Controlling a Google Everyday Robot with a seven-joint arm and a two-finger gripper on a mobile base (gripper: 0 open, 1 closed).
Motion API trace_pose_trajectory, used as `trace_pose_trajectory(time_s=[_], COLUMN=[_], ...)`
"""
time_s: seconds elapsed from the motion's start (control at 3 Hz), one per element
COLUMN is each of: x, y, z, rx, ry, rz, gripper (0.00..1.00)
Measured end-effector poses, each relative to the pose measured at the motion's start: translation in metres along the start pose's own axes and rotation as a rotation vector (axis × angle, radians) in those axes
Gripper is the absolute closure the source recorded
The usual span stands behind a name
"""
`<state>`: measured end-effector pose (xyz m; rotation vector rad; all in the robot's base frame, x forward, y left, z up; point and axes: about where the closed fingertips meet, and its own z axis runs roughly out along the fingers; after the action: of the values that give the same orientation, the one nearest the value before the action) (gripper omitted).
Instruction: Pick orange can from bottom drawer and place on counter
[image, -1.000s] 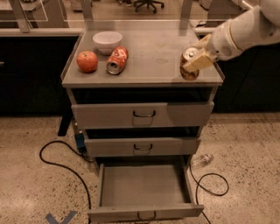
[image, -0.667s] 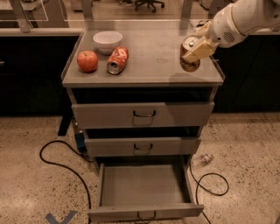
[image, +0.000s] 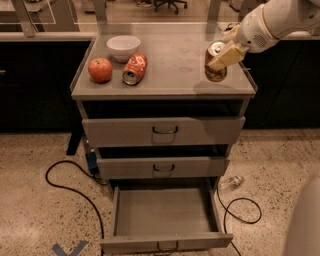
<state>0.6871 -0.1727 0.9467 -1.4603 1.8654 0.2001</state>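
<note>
"Where's the can (image: 215, 76)?"

"Clamped in the gripper (image: 219, 59), low over the counter (image: 175, 65), near its right edge. Below, the bottom drawer (image: 165, 212) stands open."

"Procedure?"

"Lower until the base seats flat; I can't tell if it touches. Part the fingers fully, then withdraw straight up. Don't nudge it sideways."

Count: 2 cans, with the orange can (image: 216, 75) gripped by the 1 gripper (image: 220, 59) at the right side of the 1 counter (image: 175, 57), and an orange-red dented can (image: 135, 68) lying on its side; also 1 apple (image: 100, 69) and 1 white bowl (image: 123, 46). 3 drawers: top drawer (image: 163, 131), middle drawer (image: 162, 167), bottom drawer (image: 167, 242), and all are pulled out, the last furthest. On the floor: 2 black cables, left cable (image: 64, 184) and right cable (image: 246, 212), 1 small clear bottle (image: 230, 183), 1 blue tape cross (image: 70, 249).
</note>
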Motion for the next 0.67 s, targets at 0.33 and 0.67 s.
trace_pose_trajectory(time_s=[0.33, 0.67], x=[0.014, 0.018], y=[0.001, 0.008], z=[0.040, 0.057], rx=[-0.162, -0.246], ry=[-0.022, -0.048], rz=[0.085, 0.098], gripper=[1.00, 1.00])
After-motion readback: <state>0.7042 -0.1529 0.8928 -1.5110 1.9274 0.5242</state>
